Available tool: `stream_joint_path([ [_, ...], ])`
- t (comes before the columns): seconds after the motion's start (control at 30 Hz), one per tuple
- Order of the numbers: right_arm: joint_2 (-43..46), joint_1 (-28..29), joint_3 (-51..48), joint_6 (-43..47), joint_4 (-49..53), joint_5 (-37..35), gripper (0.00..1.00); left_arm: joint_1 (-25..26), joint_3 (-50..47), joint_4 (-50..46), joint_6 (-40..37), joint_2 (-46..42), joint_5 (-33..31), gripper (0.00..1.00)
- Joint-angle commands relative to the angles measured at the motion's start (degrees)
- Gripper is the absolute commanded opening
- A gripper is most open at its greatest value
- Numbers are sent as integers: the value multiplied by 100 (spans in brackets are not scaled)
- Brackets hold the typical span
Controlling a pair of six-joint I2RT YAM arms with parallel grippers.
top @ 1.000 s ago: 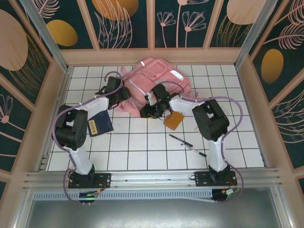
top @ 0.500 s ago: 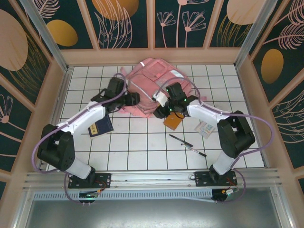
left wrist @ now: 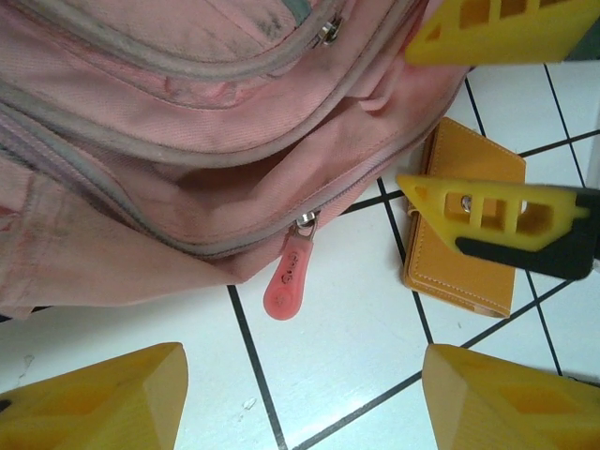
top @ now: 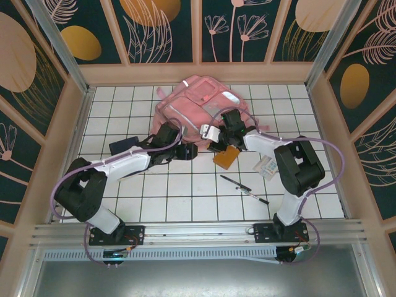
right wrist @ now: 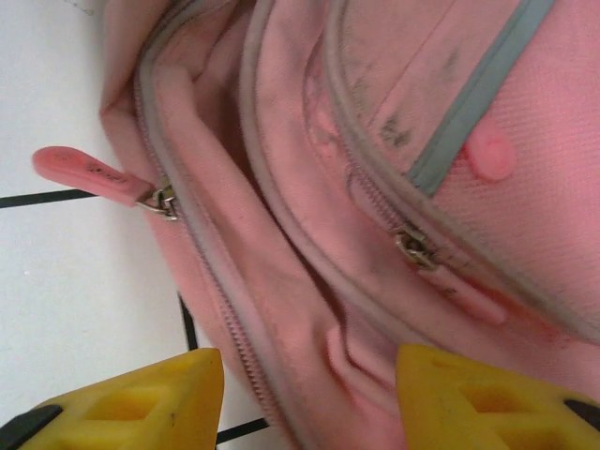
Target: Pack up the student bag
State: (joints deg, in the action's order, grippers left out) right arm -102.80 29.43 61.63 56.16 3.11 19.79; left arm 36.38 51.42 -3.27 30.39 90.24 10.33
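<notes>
The pink backpack point(top: 198, 108) lies flat on the white tiled table point(top: 185, 198), directly ahead of both end effectors. The left end effector point(left wrist: 302, 361) hovers over bare tile with its yellow fingers spread wide and nothing between them. Just in front of it a pink zipper pull point(left wrist: 289, 274) rests on the table, hanging from a zip along the backpack's near edge that gapes a little.

The right end effector point(right wrist: 309, 356) is spread too. Its fingers sit on either side of the backpack's near edge, and I can't see them pinching the fabric. An orange wallet point(left wrist: 464, 230) lies beneath one of those fingers, just beside the backpack. Back behind the right end effector, toward the arm bases, lie a black pen point(top: 244, 187) and a small card point(top: 267, 167). A dark book point(top: 124, 146) sits off to the left of the left end effector.
</notes>
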Motion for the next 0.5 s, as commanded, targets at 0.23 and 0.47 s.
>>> stream_joint_path([
  [0.23,-602,-69,93,522,-431,434,27,6,-47,644,-802,359,385,67],
  [0.47,7,-385,37,201,-374,1442,0,-7,394,157,-1543,701,97,67],
])
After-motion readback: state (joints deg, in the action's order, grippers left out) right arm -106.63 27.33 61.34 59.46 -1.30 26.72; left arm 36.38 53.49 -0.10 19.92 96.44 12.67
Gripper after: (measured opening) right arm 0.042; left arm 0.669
